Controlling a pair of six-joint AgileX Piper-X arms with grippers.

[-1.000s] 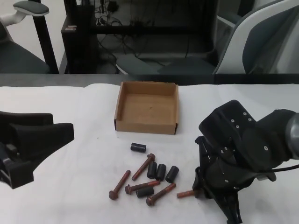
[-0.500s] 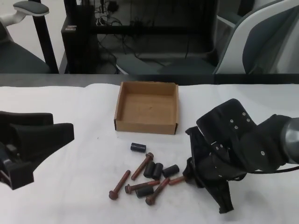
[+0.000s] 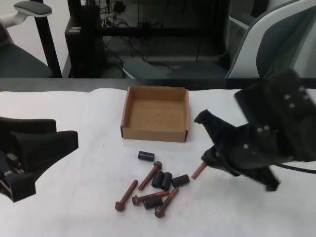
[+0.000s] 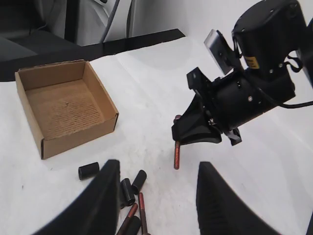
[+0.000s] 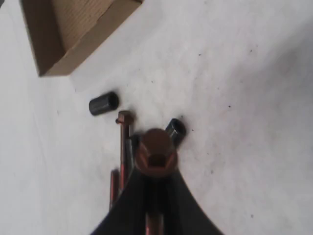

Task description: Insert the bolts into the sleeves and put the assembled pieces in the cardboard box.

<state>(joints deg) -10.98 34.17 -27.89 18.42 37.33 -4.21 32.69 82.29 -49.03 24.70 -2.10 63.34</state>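
Starting with the high view, the right gripper is seen closed on one bolt, right of the sleeves and near-right of the cardboard box. The bolt's long axis is slanted, its free end pointed down and left toward the sleeves, which lie on their sides on the table among loose bolts. The left gripper sits well to the left.

From the left wrist view, that gripper's fingers are shown spread, nothing between them. The held bolt hangs almost upright, threaded tip down, beyond the sleeves.

From the right wrist view, the bolt's hex head is faced toward the camera. The right arm is judged nearer the sleeves; their flat axes are not lined up with the bolt.
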